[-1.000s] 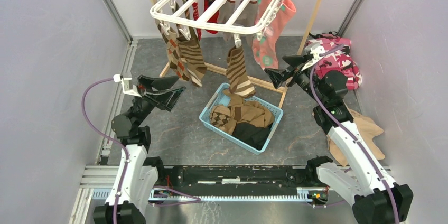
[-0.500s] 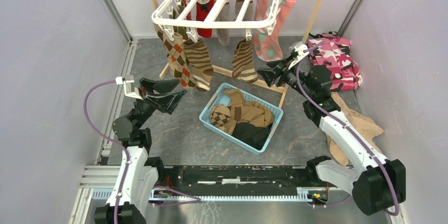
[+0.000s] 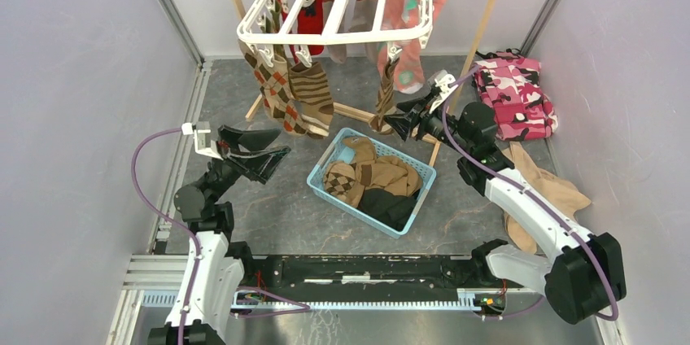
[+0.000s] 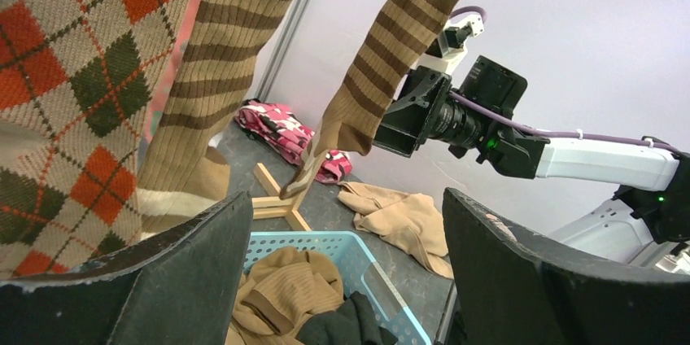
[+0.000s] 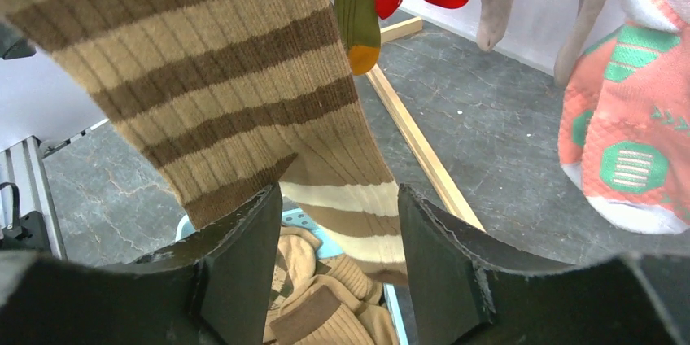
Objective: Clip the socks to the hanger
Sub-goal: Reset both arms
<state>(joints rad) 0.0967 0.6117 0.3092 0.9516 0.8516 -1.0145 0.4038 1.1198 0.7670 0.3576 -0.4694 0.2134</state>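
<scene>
tan striped sock (image 3: pixel 384 97) has swung to the right gripper (image 3: pixel 392 125), fingers part open; left gripper (image 3: pixel 277 143) wide.

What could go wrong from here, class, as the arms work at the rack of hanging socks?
1. The striped sock hangs between the right gripper's open fingers; closing and pulling might tug it off its clip.
2. Pushing it sideways could set the hanger swinging.
</scene>
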